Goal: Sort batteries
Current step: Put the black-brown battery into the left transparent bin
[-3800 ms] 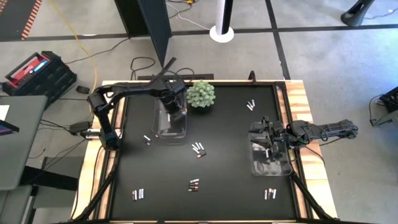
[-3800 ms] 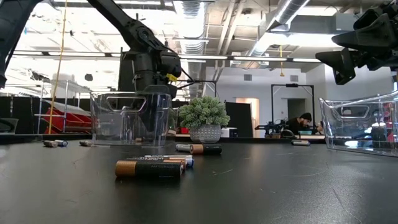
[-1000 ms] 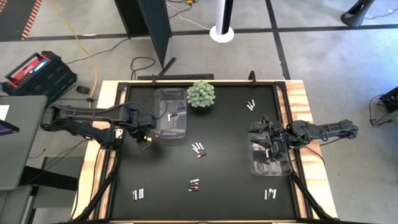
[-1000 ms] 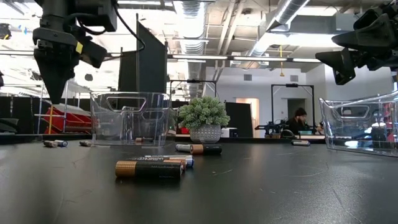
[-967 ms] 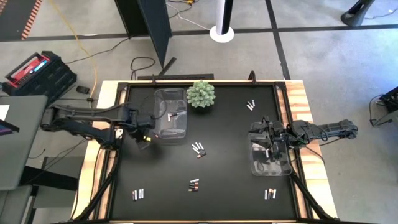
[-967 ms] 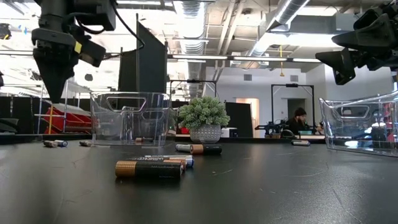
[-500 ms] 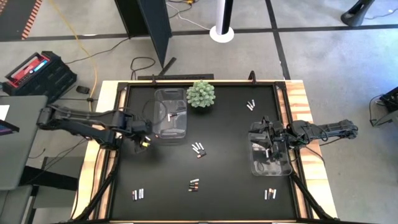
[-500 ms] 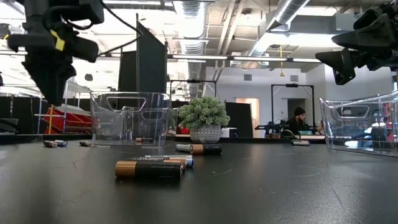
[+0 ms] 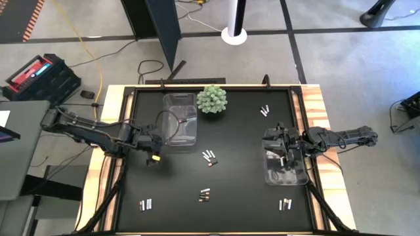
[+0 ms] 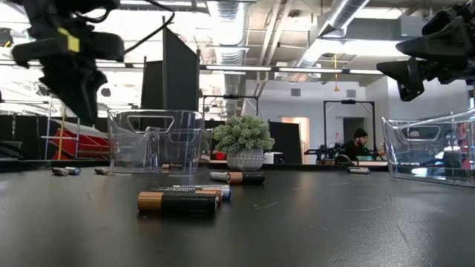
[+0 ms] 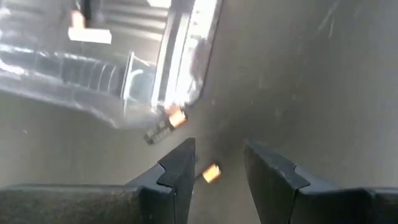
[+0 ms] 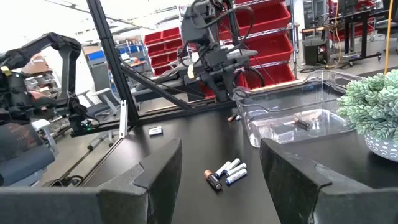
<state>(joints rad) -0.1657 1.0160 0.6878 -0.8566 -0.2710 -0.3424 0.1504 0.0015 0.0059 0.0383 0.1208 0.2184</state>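
My left gripper [image 9: 153,155] hangs open above the table at the near left corner of the left clear bin [image 9: 179,124], pointing steeply down. Its wrist view shows two dark, copper-ended batteries on the mat below. One battery [image 11: 165,125] lies by the bin's corner. The copper tip of the other battery [image 11: 211,173] shows between my left gripper's fingertips [image 11: 219,167], untouched. Two more batteries lie inside that bin. My right gripper [image 9: 281,152] waits open and level over the right clear bin [image 9: 286,172]. In the low view my left gripper [image 10: 80,100] is at the upper left.
Loose batteries lie in small groups on the black mat: centre [image 9: 209,157], near centre [image 9: 204,195], near left [image 9: 146,204], near right [image 9: 284,204], far right [image 9: 264,111]. A green spiky plant [image 9: 212,99] stands at the far edge beside the left bin.
My left gripper has drifted a little toward the table's near edge and sunk slightly beside the left bin's corner, rolling its wrist as the arm swung. Its fingers stay apart.
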